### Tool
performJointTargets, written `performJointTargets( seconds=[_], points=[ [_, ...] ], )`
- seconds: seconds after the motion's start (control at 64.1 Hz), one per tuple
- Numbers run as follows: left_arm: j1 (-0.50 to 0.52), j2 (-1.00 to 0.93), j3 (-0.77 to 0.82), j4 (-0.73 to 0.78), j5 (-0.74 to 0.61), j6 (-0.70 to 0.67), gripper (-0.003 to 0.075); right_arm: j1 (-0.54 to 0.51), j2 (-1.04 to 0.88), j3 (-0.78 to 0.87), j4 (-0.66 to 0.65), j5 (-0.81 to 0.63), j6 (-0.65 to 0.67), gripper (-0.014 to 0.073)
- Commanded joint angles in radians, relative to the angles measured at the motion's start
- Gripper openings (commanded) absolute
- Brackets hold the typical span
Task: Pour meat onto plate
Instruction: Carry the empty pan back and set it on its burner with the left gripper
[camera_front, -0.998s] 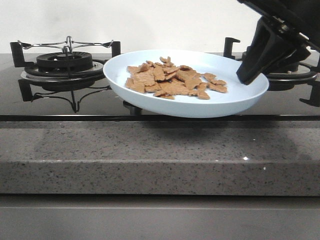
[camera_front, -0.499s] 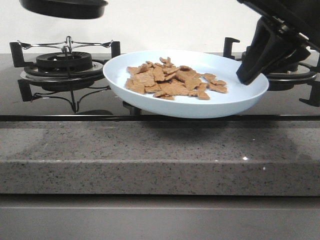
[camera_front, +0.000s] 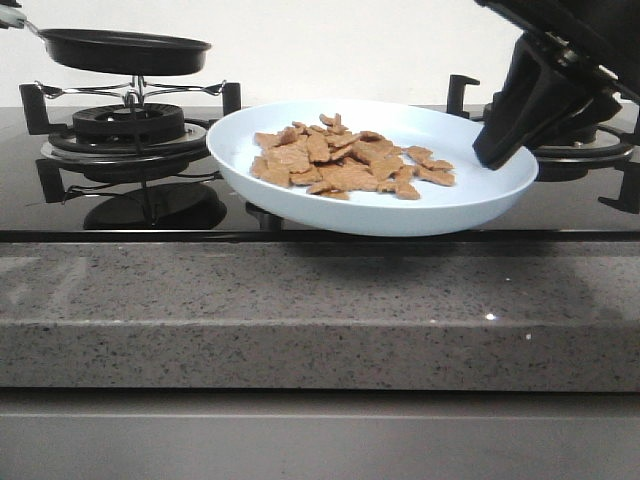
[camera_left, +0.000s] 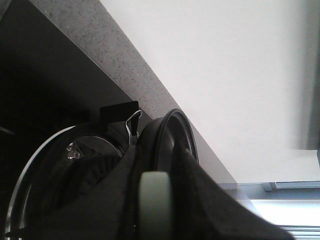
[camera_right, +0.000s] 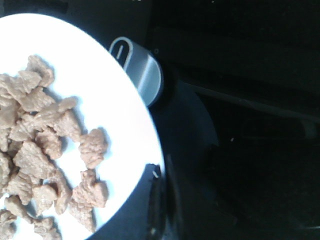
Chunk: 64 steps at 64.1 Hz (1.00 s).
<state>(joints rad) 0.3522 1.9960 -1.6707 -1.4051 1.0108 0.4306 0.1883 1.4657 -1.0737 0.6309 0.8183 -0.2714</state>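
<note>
The pale-blue plate (camera_front: 440, 205) hangs just above the stove's front edge, roughly level. The meat (camera_front: 345, 160) lies heaped on its left-centre. My right gripper (camera_front: 497, 150) is shut on the plate's right rim. In the right wrist view its fingers (camera_right: 159, 175) pinch the rim of the plate (camera_right: 125, 115) next to the meat (camera_right: 45, 150). The black frying pan (camera_front: 125, 50) hangs just above the left burner (camera_front: 128, 125). In the left wrist view my left gripper (camera_left: 156, 205) is shut on the pan's pale handle, with the pan (camera_left: 172, 140) beyond it. No meat shows in the pan.
The right burner's grate (camera_front: 462, 92) stands behind the right gripper. A silver stove knob (camera_right: 137, 67) sits under the plate's rim. The grey speckled counter ledge (camera_front: 320, 310) runs across the front.
The frying pan has come down into the front view at the upper left, from out of frame to just above the left burner. The plate, meat and right gripper have not moved.
</note>
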Motion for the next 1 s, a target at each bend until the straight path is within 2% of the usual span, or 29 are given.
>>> performJointTargets(
  seconds=[0.0,0.624,0.702,0.983],
  points=[
    [0.005,-0.044,-0.034,-0.098,0.044,-0.023,-0.002,0.004,-0.031,-0.029,0.039,-0.017,-0.009,-0.0018],
    [0.005,-0.032,-0.034,0.014,0.067,-0.05,-0.0013,0.004,-0.031,-0.029,0.039,-0.017,-0.009,-0.0018],
    [0.005,-0.032,-0.034,0.016,0.062,-0.05,0.0029,0.004,-0.031,-0.029,0.039,-0.017,-0.009,-0.0018],
    [0.005,-0.032,-0.034,0.016,0.059,-0.05,0.0391,0.004,-0.031,-0.029,0.039,-0.017,-0.009,-0.0018]
  ],
)
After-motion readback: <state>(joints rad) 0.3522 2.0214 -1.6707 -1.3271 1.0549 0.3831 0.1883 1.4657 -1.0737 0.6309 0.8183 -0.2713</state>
